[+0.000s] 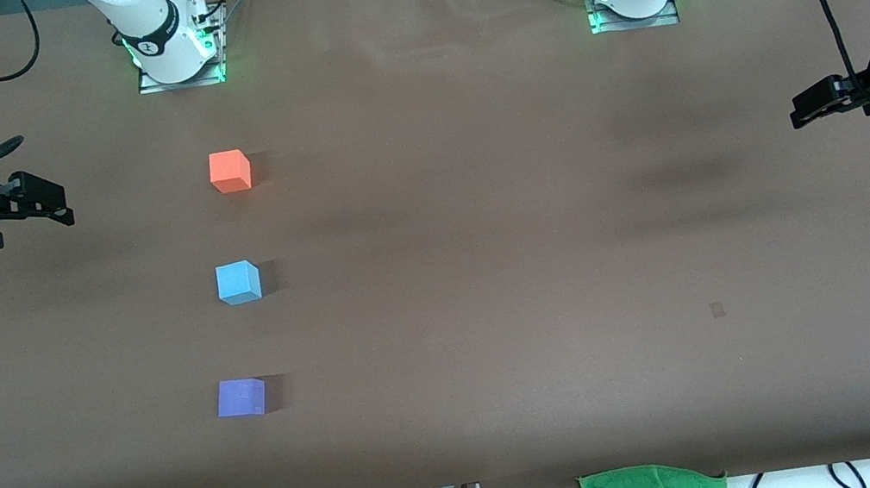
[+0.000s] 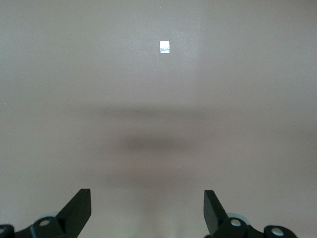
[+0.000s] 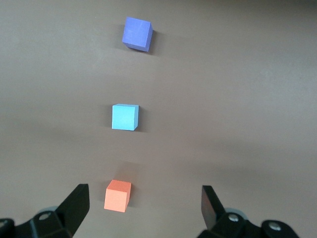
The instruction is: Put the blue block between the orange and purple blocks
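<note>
Both grippers (image 1: 57,199) (image 1: 803,111) open, aloft.

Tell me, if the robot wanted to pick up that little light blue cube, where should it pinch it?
Probably from straight above, fingers closing on two opposite flat side faces of the blue block. It sits flat on the table, well apart from the orange block and purple block, so its sides are free. The open right gripper, at that end, seems better placed than the left gripper.

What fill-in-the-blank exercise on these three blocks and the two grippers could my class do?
1. The blue block lies between the orange block and the ____ block.
2. The block nearest the front camera is ____.
3. The right gripper and left gripper are both ____.

Missing words: purple; purple; open
</note>
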